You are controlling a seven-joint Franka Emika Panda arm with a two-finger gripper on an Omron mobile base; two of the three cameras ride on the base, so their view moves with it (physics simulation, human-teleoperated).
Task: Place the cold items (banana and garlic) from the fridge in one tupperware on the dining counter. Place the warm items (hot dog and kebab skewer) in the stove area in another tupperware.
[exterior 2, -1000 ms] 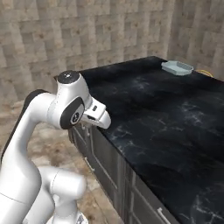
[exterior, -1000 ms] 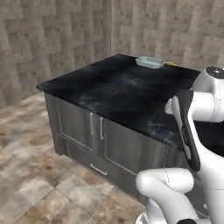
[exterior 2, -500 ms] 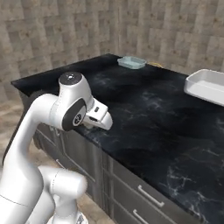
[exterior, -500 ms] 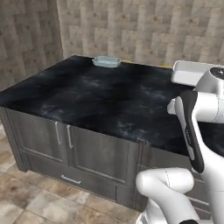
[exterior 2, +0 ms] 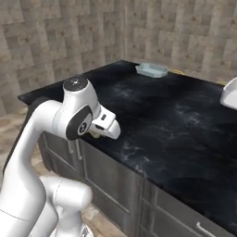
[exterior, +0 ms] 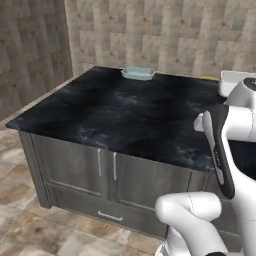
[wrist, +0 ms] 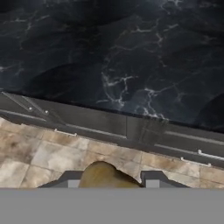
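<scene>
Evidently Full: Hand Clenched on a Tan Lump at the Bench Edge

The hand (wrist: 111, 177) was closed around a rounded tan item (wrist: 103, 172), which sat wedged between the two dark fingertips (wrist: 70, 177) in the hand view. Which of the foods it was could not be told from its shape or colour. In the right base view the hand (exterior 2: 104, 126) hung beside the near edge of the black marble bench (exterior 2: 176, 125), with a sliver of the same pale tan item (exterior 2: 95, 134) showing beneath it.

Looking along the hand, the bench (wrist: 122, 48) top lay ahead, its grey cabinet fronts (wrist: 109, 127) below the edge and the tiled floor (wrist: 39, 153) nearer the camera.

At the far edge of the bench (exterior: 125, 115) stood a light blue tupperware (exterior: 137, 73), also seen from the other side (exterior 2: 152, 70). A white tupperware (exterior: 234, 80) rested well apart from it, toward the right end (exterior 2: 230, 92). Both were far from the hand.
</scene>
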